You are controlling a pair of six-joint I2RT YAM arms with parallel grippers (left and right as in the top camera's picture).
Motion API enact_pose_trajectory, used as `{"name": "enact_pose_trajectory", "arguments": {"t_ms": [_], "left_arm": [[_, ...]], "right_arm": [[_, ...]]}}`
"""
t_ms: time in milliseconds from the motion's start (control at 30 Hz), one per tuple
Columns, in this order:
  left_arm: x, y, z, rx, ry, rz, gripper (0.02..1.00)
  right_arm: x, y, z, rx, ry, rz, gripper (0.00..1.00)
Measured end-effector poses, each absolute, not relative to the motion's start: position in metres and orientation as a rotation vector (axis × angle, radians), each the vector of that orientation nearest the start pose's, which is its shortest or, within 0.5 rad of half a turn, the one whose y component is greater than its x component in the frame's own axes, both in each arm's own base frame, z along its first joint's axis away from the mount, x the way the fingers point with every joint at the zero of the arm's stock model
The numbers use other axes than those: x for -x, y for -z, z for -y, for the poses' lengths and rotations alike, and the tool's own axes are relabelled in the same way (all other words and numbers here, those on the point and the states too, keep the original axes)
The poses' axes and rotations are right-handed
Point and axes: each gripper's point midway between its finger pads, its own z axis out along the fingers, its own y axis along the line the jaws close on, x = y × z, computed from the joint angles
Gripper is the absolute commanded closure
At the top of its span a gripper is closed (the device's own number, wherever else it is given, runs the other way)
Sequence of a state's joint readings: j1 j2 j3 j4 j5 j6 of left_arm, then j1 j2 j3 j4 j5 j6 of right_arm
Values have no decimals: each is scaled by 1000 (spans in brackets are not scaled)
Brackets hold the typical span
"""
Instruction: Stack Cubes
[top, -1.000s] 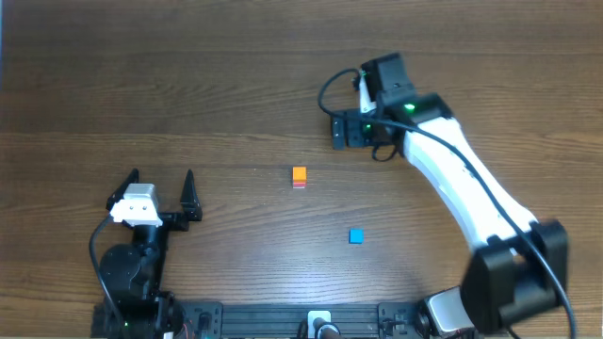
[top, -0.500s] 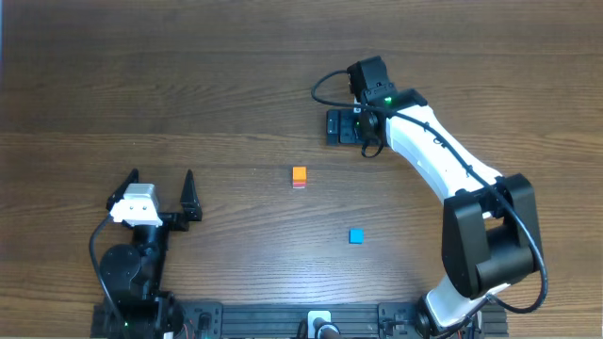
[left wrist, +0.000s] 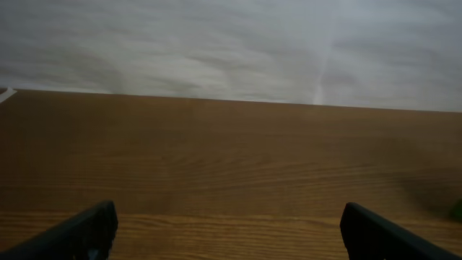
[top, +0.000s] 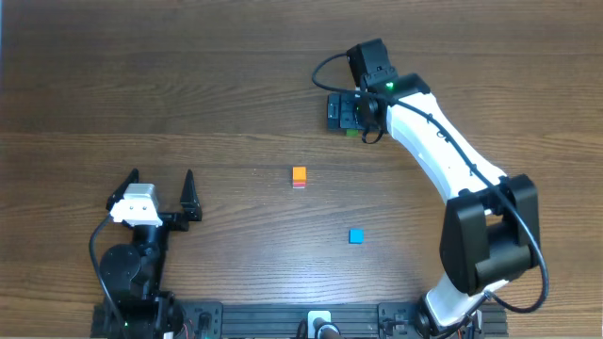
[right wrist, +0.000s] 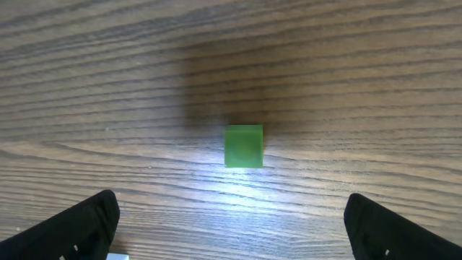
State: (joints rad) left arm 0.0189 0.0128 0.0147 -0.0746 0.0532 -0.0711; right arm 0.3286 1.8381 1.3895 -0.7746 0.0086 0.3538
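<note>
My right gripper [right wrist: 234, 235] hovers spread wide over the wooden counter [right wrist: 108, 58], the small green plastic cube [right wrist: 243, 146] just ahead, centred between its fingers; from above, the gripper's body mostly covers it. My left gripper [top: 160, 188] rests spread too, well apart from the small orange cube [top: 299, 173] and small blue cube [top: 355, 235]

table [top: 141, 75], green cube [right wrist: 243, 146], blue cube [top: 355, 236], stack [top: 299, 177]

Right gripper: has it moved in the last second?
Yes. In the top view the right gripper has shifted up the picture, away from the orange cube, which stayed put. It is open, above the green cube.
</note>
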Motion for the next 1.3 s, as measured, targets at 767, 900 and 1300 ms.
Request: {"name": "enact_pose_trajectory", "arguments": {"t_ms": [767, 900, 1300], "left_arm": [[-246, -160, 5, 33, 84, -1644, 20], [-246, -160, 4, 33, 84, -1644, 20], [-246, -160, 4, 33, 84, -1644, 18]], "right_arm": [[-408, -8, -135, 32, -46, -2983, 242], [-409, -8, -135, 32, -48, -2979, 369], [-409, -7, -134, 28, -42, -2981, 660]]}}
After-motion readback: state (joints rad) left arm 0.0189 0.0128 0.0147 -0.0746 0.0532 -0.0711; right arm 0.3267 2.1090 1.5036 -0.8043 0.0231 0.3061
